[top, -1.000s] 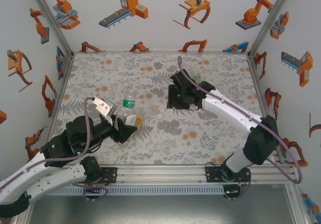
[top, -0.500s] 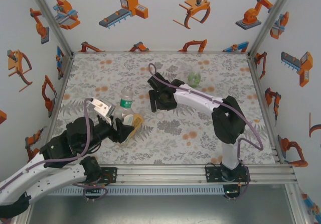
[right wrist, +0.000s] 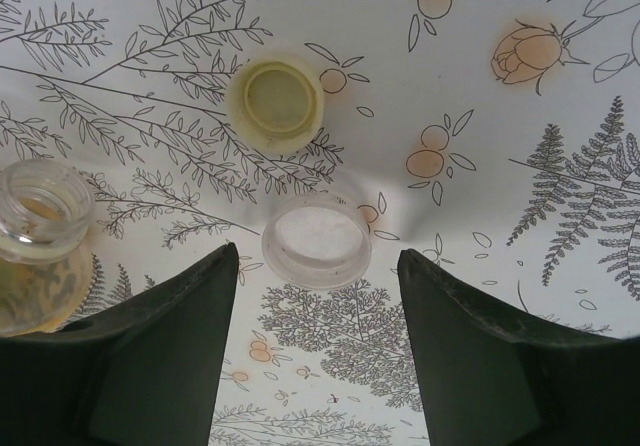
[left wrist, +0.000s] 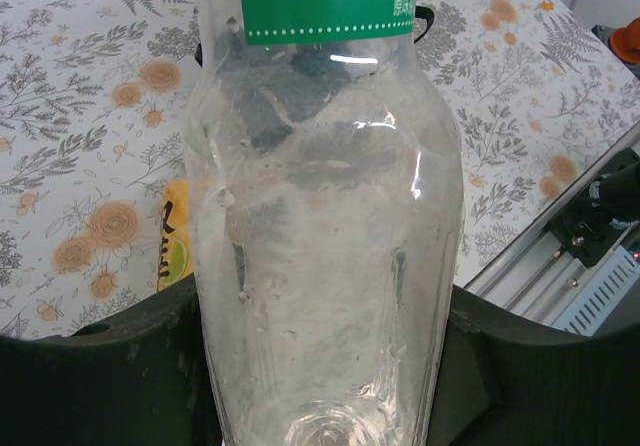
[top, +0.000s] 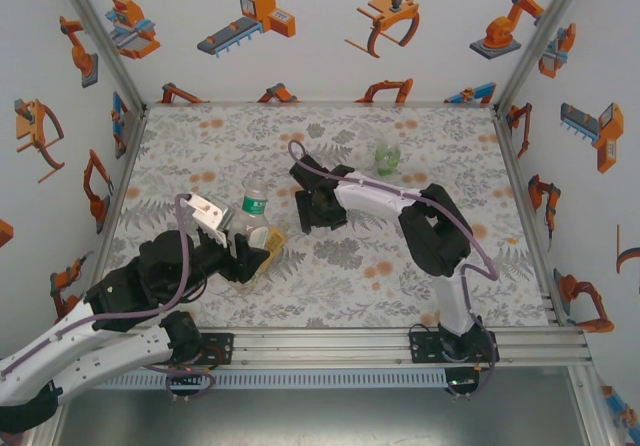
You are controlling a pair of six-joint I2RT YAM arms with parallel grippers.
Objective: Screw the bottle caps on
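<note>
My left gripper (top: 246, 252) is shut on the base of the clear bottle (top: 256, 206), which has a green-and-white label. In the left wrist view that bottle (left wrist: 325, 226) stands between the two black fingers (left wrist: 110, 366). The orange-yellow bottle (top: 271, 240) lies just beside it, its open neck (right wrist: 40, 206) at the left of the right wrist view. My right gripper (right wrist: 318, 266) is open and low over the table. A whitish cap (right wrist: 316, 239) lies open side up just ahead of its fingertips. A pale yellow cap (right wrist: 275, 104) lies further ahead. The squat green bottle (top: 387, 156) stands at the back.
The right arm (top: 380, 198) stretches across the middle of the flower-patterned table (top: 200, 146). The aluminium rail (top: 330, 341) runs along the near edge, and the enclosure walls (top: 300, 26) close the other sides.
My right gripper has swung left, away from the green bottle, and now hangs over the caps beside the orange-yellow bottle. The left gripper has kept its hold on the clear bottle.
</note>
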